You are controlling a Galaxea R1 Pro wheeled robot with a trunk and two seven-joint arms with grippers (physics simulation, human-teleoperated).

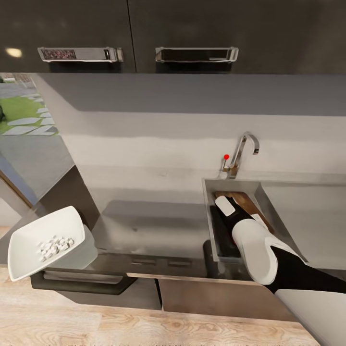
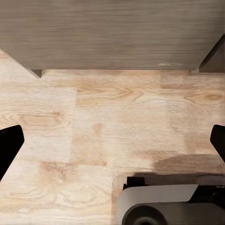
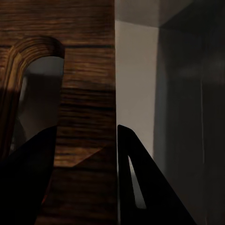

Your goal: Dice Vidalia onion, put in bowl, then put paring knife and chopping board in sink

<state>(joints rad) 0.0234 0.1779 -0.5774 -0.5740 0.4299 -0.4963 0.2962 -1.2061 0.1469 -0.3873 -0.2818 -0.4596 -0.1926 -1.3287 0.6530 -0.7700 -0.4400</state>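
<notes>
One dark brown chopping board [image 1: 245, 204] — slot-handled — in sink [image 1: 210, 211].

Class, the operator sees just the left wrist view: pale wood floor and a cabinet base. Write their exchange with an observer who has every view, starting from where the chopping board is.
Operator: Where is the dark brown wooden chopping board?
Observer: The head view shows it inside the grey rectangular sink, below the chrome tap.
Operator: Is the right gripper near it?
Observer: Yes, the right gripper is close against the board, beside its slot-shaped handle hole. Whether it grips, I cannot tell.
Operator: And the bowl?
Observer: The glossy white bowl holds white diced pieces.
</notes>
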